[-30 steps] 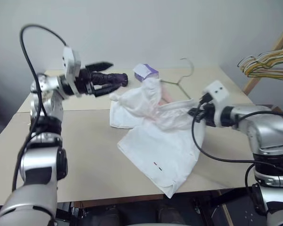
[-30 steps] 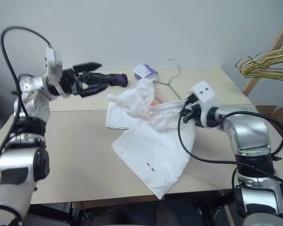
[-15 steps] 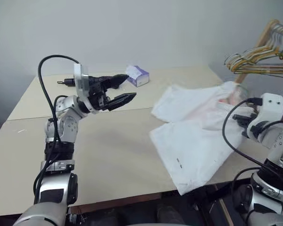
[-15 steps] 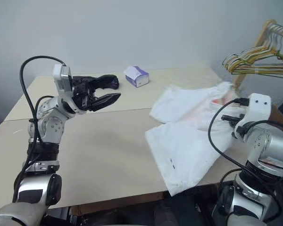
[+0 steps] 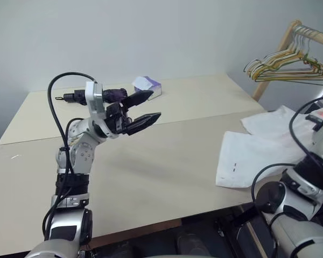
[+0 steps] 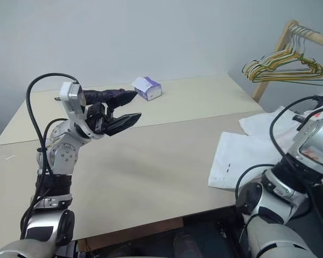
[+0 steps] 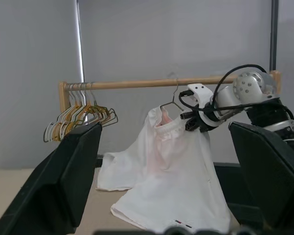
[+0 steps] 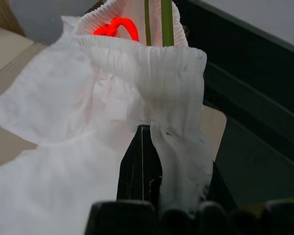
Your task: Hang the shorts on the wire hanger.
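The white shorts (image 7: 171,171) hang by their gathered waistband (image 8: 152,63) from my right gripper (image 7: 192,125), which is shut on that band beyond the table's right edge. Their lower part trails over the table's right corner (image 5: 247,158), black dashes showing. The wire hanger's hook (image 7: 174,95) rises out of the waist; the rest of the hanger is hidden in the cloth. A reddish mark (image 8: 120,27) shows inside the waist. My left gripper (image 5: 153,104) is open and holds nothing, raised above the table's left half and pointing towards the shorts.
A wooden rail (image 7: 152,84) at the right carries a bunch of coloured hangers (image 5: 285,67). A white-purple tissue box (image 5: 148,86) and a dark purple object (image 5: 116,94) sit at the back of the beige table (image 5: 167,161).
The view has swung right. My right arm carried the shorts from the table's middle to past its right edge, lifting the waist. My left gripper drew back and turned, still open.
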`<control>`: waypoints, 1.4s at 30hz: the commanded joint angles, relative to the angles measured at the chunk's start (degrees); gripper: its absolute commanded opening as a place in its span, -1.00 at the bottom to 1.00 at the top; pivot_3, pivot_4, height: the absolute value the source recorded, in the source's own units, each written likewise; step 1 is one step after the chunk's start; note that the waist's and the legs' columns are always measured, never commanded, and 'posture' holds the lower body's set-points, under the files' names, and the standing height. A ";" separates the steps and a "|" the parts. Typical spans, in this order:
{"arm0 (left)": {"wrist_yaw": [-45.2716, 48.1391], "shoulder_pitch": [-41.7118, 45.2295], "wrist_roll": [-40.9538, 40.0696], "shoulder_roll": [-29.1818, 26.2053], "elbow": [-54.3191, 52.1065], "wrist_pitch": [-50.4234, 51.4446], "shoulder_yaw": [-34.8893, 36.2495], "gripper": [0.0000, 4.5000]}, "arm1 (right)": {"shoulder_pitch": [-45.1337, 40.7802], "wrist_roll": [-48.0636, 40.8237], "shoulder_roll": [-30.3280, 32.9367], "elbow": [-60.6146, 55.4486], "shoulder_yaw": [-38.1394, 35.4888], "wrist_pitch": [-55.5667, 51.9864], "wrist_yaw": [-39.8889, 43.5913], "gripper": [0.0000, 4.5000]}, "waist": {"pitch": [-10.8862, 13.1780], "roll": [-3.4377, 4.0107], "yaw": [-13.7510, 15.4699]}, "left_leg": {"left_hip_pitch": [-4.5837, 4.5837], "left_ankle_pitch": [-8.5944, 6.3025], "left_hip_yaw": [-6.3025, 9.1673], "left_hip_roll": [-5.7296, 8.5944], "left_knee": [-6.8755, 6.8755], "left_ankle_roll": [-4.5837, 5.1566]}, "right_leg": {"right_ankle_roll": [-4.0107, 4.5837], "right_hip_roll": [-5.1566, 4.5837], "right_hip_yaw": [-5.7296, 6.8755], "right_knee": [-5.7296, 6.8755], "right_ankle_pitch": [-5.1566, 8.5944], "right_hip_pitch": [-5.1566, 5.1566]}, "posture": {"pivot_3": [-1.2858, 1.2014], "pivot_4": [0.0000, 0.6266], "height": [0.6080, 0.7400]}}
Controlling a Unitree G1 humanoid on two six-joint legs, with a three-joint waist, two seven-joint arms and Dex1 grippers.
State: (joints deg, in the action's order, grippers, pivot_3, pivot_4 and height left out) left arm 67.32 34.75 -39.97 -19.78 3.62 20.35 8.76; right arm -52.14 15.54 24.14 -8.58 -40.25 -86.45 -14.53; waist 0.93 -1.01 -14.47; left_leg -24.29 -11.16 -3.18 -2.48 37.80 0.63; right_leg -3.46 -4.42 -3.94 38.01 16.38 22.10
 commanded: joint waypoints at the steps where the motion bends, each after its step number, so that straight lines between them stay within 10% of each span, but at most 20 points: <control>1: -0.37 -0.03 -1.83 -0.05 -2.92 0.63 -0.16 0.99 | -5.89 -0.38 3.44 4.98 -4.40 7.69 -3.61 -1.00 | 0.04 0.06 -0.16 | 0.00 0.00 0.00 0.00 0.00 0.00 | 0.00 0.00 0.00 -0.01 0.00 0.00 | -0.15 -1.00 1.00; 21: 0.46 -1.02 -3.05 -0.18 -3.70 -0.05 -0.75 0.99 | -19.42 -17.43 20.57 46.20 -20.59 26.22 -15.64 -1.00 | 0.25 0.46 -0.86 | 0.14 -0.03 -0.20 0.01 -0.18 0.05 | -0.02 0.01 -0.19 -0.30 0.02 -0.12 | -0.17 -1.00 1.00; 40: 6.63 7.67 -2.77 0.13 6.15 -1.68 -1.25 0.99 | -8.88 -26.67 22.28 53.46 -15.21 37.18 -15.91 -1.00 | 0.35 0.37 -4.08 | 0.96 -0.06 -0.14 0.06 -0.76 0.10 | -0.23 -0.01 -0.04 -1.41 -0.02 -1.35 | -0.23 -1.00 1.00; 42: 6.75 8.28 -2.96 0.12 6.48 -1.42 -1.11 1.00 | -8.01 -27.22 21.60 52.43 -12.93 36.97 -14.37 -0.71 | 0.35 0.37 -4.71 | 1.03 -0.06 -0.14 0.06 -0.82 0.10 | -0.23 -0.02 -0.05 -1.43 -0.02 -1.40 | -0.23 -1.00 1.00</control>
State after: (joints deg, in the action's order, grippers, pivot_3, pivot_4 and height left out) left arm 73.58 41.21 -42.77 -19.70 10.10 19.69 7.41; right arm -60.65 -10.51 46.02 44.56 -54.65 -50.07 -29.92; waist 1.28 -0.64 -19.18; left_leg -23.19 -11.21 -3.30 -2.43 36.96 0.73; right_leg -3.69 -4.42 -3.98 36.55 16.36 20.62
